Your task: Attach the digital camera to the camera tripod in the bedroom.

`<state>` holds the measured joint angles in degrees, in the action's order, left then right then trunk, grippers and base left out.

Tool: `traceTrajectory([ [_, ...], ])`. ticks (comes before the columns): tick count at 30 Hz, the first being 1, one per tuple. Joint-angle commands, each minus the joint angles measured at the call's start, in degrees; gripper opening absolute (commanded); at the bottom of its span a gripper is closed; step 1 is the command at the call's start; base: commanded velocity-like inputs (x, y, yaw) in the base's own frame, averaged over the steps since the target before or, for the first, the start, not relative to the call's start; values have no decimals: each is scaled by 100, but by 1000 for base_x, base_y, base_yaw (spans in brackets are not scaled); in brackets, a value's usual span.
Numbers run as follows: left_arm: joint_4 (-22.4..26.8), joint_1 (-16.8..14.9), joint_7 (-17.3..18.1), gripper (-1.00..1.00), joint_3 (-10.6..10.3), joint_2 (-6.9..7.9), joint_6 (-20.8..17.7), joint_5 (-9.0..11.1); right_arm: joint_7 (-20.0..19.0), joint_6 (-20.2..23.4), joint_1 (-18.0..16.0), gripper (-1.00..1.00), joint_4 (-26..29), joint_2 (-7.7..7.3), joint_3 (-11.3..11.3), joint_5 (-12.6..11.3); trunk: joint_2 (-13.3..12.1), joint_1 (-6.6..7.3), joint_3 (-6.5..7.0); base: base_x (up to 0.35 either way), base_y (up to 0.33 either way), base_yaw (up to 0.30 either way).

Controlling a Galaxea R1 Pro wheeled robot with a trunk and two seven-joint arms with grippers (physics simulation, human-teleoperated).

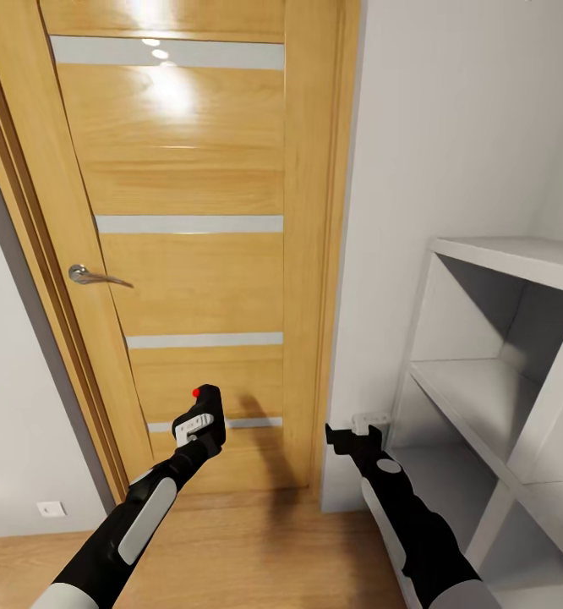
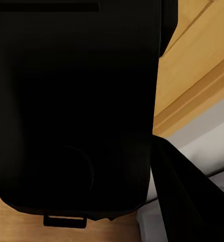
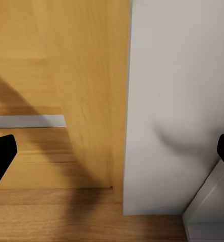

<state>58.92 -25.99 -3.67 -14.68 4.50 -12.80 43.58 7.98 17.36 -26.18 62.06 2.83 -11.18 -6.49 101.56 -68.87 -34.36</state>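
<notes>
The digital camera, a small black body with a red dot on top, is held low in front of the wooden door, and my left gripper is shut on it. In the left wrist view the camera's dark body sits very close, with one black finger beside it. My right gripper hangs open near the corner where the door frame meets the wall, its fingertips spread wide and nothing between them. The camera tripod is out of view.
The door is closed, with a metal lever handle on its left side. A white open shelf unit stands close on the right, against the pale wall. A wall socket sits low at the left. Light wood floor lies below.
</notes>
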Motion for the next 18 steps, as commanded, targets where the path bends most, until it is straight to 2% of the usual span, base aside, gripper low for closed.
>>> traceTrajectory([
  [1,9,-3,-35,-100,-17,7,-16,47,55,18,-5,100,-10,-1,-15,-59,-38,23,12,0,0,0],
  [8,-62,-3,-32,-100,4,5,-30,61,77,-44,-2,100,-156,9,0,-63,-319,177,138,0,0,0],
  [12,-315,-3,-78,-100,10,1,-36,19,78,-44,-2,100,-399,-11,23,-96,-479,265,210,0,0,0],
  [15,-592,-3,-177,-100,15,49,-89,15,73,-42,-5,100,-829,-42,44,-111,-600,331,264,0,0,0],
  [18,-1244,-3,-292,-100,17,182,-212,61,56,-43,-8,100,-1582,-61,60,-131,-720,396,317,0,0,0],
])
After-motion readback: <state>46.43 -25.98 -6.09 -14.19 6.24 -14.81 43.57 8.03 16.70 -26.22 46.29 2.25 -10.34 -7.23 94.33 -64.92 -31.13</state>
